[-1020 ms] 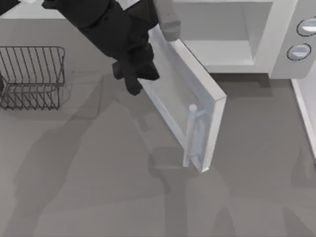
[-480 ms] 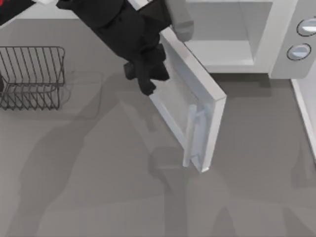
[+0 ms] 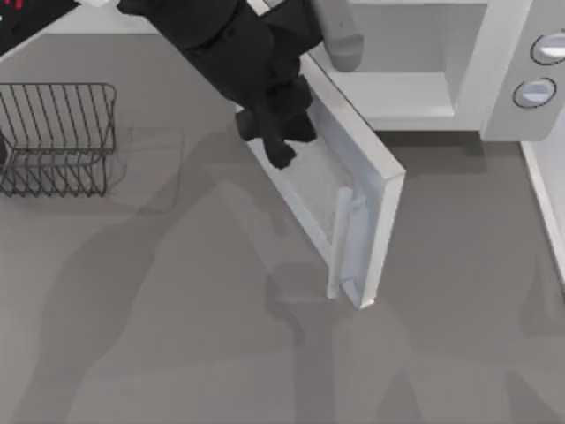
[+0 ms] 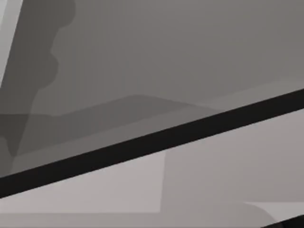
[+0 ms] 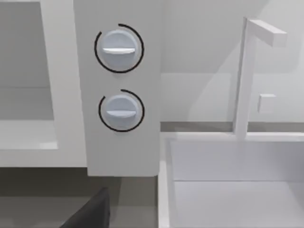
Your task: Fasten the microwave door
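- The door (image 3: 353, 199) stands wide open, swung out from the microwave (image 3: 459, 62) at the table's far edge, handle (image 3: 344, 243) toward me.
- My left claw (image 3: 275, 141) sits against the door's outer face; I cannot tell its grip.
- Closing is barely begun; the whole swing remains.
- My right arm is parked facing the knobs (image 5: 118, 78).

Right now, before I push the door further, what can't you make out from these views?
- Left gripper, top view: whether the jaws are open, or touching the microwave door; both are black and overlapping.
- Door hinge, top view: hidden under the left arm.
- Left wrist view: only flat grey surfaces and a dark band, unidentifiable.
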